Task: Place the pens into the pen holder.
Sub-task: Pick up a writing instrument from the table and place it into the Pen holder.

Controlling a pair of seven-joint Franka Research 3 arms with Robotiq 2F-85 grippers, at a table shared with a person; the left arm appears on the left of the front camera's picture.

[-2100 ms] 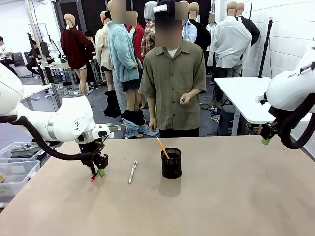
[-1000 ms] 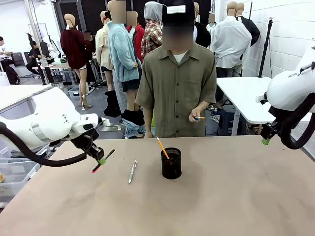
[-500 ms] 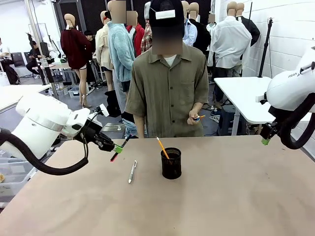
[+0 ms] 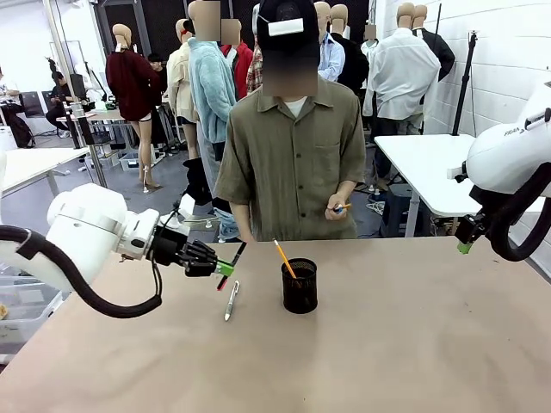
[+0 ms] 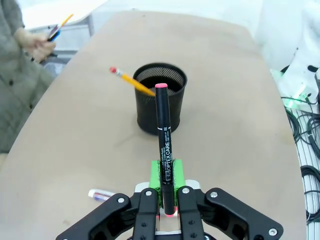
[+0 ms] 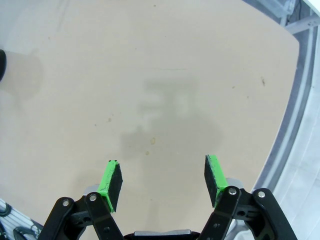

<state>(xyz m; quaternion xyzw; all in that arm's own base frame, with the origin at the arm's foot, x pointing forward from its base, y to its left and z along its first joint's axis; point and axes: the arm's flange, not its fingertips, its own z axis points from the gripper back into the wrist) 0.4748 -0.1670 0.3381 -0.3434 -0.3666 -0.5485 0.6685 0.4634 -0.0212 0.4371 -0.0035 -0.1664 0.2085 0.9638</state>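
Observation:
My left gripper (image 4: 225, 268) is shut on a dark pen with a pink-red end (image 4: 232, 265), held in the air just left of the pen holder (image 4: 300, 287). In the left wrist view the pen (image 5: 164, 131) sticks out from between the green pads (image 5: 159, 176), its pink tip in line with the black mesh pen holder (image 5: 160, 106). An orange pencil (image 4: 283, 257) leans in the holder. A silver-white pen (image 4: 231, 301) lies on the table under the held pen. My right gripper (image 4: 465, 247) hangs open over the table's right side, and nothing lies between its fingers (image 6: 111, 181).
A person stands at the table's far edge, one hand (image 4: 334, 209) holding a few more pens (image 5: 59, 27). The brown table (image 4: 396, 344) has bare room on the right and in front. Its right edge (image 6: 282, 135) runs beside my right gripper.
My left arm has lifted the dark pen off the table's left part and swung it right, close to the pen holder. The right arm has not moved.

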